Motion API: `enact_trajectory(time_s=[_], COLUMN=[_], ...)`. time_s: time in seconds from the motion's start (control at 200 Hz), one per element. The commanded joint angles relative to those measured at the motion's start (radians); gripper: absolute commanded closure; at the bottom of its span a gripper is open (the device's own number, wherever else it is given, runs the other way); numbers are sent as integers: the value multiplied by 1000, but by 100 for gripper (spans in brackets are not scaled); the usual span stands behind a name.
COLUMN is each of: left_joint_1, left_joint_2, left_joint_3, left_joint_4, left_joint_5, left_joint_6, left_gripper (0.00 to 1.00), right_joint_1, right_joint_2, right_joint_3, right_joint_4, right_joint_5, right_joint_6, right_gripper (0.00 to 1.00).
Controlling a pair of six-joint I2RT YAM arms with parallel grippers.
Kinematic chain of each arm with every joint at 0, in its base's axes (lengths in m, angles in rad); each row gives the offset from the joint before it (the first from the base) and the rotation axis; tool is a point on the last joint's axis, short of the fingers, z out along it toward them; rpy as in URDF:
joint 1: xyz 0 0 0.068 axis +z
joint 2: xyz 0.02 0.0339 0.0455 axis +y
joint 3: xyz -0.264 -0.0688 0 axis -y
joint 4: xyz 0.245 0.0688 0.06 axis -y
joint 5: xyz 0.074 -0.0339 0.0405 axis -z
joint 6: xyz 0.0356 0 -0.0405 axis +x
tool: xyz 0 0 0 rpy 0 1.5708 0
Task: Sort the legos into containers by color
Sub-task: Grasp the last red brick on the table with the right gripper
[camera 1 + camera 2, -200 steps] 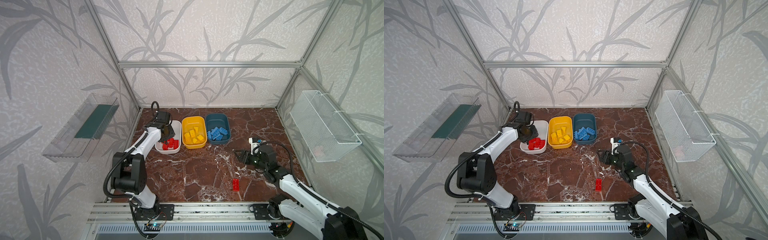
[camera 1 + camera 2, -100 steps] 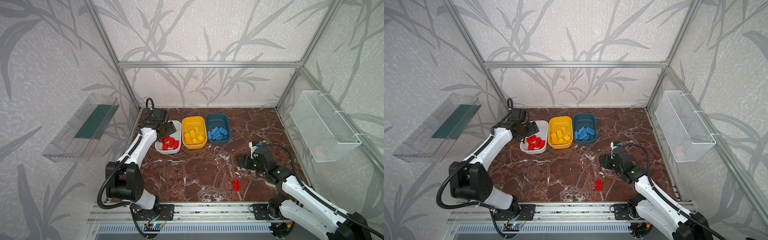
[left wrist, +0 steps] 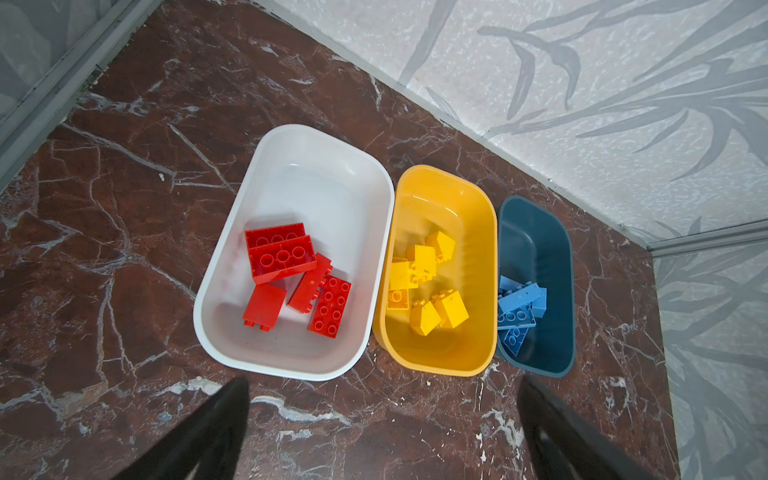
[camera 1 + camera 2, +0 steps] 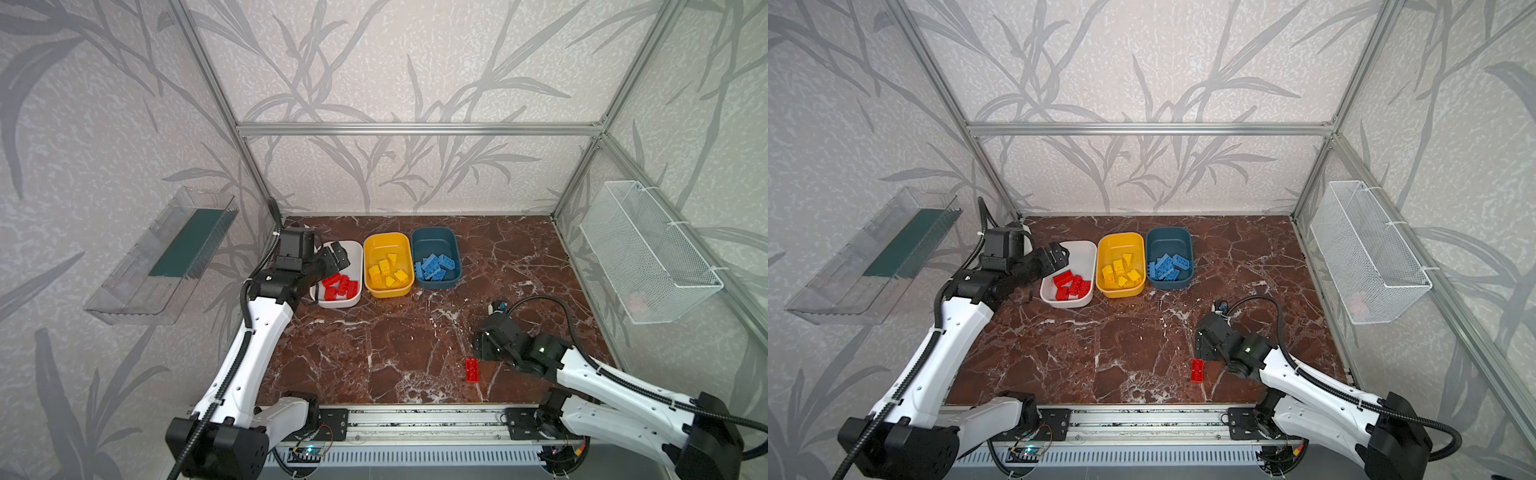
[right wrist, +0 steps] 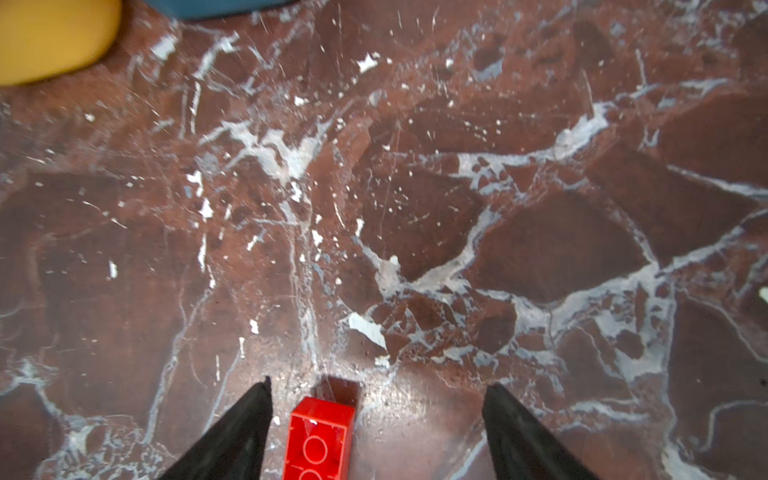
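Legos point(image 3: 282, 259) lay sorted in white tub point(image 3: 316, 195), yellow tub point(image 3: 469, 232) and teal tub point(image 3: 536, 241); one red brick point(image 5: 320, 436) sat on the counter point(image 5: 540, 249) between the parted jaws of the right tool point(image 5: 376, 386), untouched. Left tool point(image 4: 337, 258) hovered wide open, empty, by the white tub.

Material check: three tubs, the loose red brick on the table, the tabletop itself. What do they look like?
White tub, yellow tub, teal tub: likely moulded plastic, smooth semi-gloss; soft highlights on seamless rounded walls.
Red brick: hard glossy plastic, hollow underside up, with crisp moulded round tubes.
Tabletop: red-brown marble look with white veins, slight sheen; real stone or printed laminate, cannot tell.
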Motion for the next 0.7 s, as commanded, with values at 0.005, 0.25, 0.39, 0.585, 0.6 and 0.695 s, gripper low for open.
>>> enact_trajectory(time_s=[0.005, 0.25, 0.39, 0.585, 0.6, 0.695], left_joint_1=[-6, -9, -10, -11, -11, -11], left_joint_2=[-52, -106, -106, -122, -123, -127], left_joint_3=[-43, -101, -103, -109, -109, -109], left_joint_4=[6, 37, 41, 44, 44, 45], left_joint_5=[18, 32, 51, 69, 69, 69], left_joint_6=[30, 38, 37, 35, 36, 36], left_gripper=[1, 1, 1, 1, 1, 1], right_joint_1=[38, 85, 142, 182, 181, 182], right_joint_2=[54, 176, 243, 322, 325, 345], right_joint_3=[41, 86, 104, 90, 87, 66], right_joint_4=[-63, -56, -47, -19, -16, 15], right_joint_5=[61, 32, 27, -17, -19, -46], right_joint_6=[68, 112, 154, 209, 211, 221], right_gripper=[17, 16, 15, 17, 17, 24])
